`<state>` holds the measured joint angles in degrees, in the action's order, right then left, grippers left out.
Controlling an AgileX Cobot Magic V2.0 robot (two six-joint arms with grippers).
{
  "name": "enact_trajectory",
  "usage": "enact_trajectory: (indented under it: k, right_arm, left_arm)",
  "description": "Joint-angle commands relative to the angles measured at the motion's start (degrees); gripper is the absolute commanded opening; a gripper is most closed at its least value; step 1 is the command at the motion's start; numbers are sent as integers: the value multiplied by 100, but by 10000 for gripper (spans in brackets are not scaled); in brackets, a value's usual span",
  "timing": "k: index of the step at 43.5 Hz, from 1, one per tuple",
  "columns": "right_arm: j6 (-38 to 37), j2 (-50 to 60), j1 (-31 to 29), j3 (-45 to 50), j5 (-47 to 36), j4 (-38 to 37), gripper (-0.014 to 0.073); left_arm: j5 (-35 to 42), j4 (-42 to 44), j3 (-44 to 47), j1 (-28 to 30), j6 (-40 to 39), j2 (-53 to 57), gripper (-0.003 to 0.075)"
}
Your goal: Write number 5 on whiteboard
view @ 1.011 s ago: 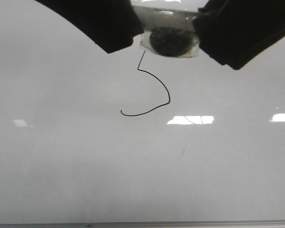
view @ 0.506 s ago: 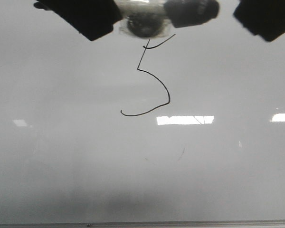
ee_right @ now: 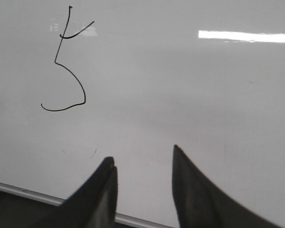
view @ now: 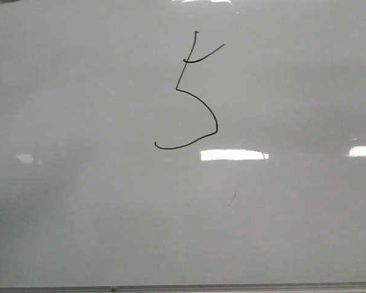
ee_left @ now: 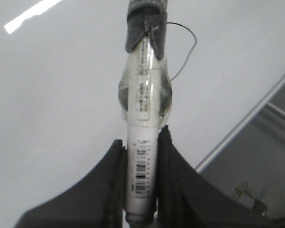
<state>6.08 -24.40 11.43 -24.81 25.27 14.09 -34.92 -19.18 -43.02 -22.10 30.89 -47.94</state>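
The number 5 [view: 195, 97] is a thin black line figure on the whiteboard [view: 79, 201], in the upper middle of the front view. It has a slanted stroke, a short top bar and a rounded belly with a tail. It also shows in the right wrist view [ee_right: 66, 61]. Neither gripper shows in the front view. My left gripper [ee_left: 141, 138] is shut on a white marker [ee_left: 142, 156] with a grey cap end; part of the 5's line [ee_left: 187, 52] shows beside the marker. My right gripper [ee_right: 142, 156] is open and empty over the board, apart from the 5.
A thin metal edge strip [view: 183, 287] runs along the board's near edge and also shows in the left wrist view [ee_left: 242, 123] and the right wrist view [ee_right: 28, 192]. Tiny faint scuff marks [view: 232, 196] lie below the 5. Bright light reflections [view: 232, 155] sit on the board.
Both arms and the marker have withdrawn out of the top of the front view. The whole 5, with its top bar and upper stroke, now shows uncovered.
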Motion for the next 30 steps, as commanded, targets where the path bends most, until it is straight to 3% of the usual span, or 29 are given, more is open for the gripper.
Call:
enact_trajectory:
  k: [1, 14, 21, 30]
  right_arm:
    - [-48, 472, -80, 156, -612, 67, 207]
    - [-43, 1226, -80, 419, -876, 50, -71]
    - [-43, 1226, -80, 419, -870, 50, -70]
    - [-43, 1226, -80, 419, -865, 50, -70]
  left_arm:
    - [773, -531, 322, 460, -62, 589, 6]
    - [1674, -1394, 1660, 1562, -62, 2181, -14]
    - [1765, -1418, 1880, 2001, -62, 2431, -14]
    - [1828, -1418, 1880, 2085, -62, 2431, -14]
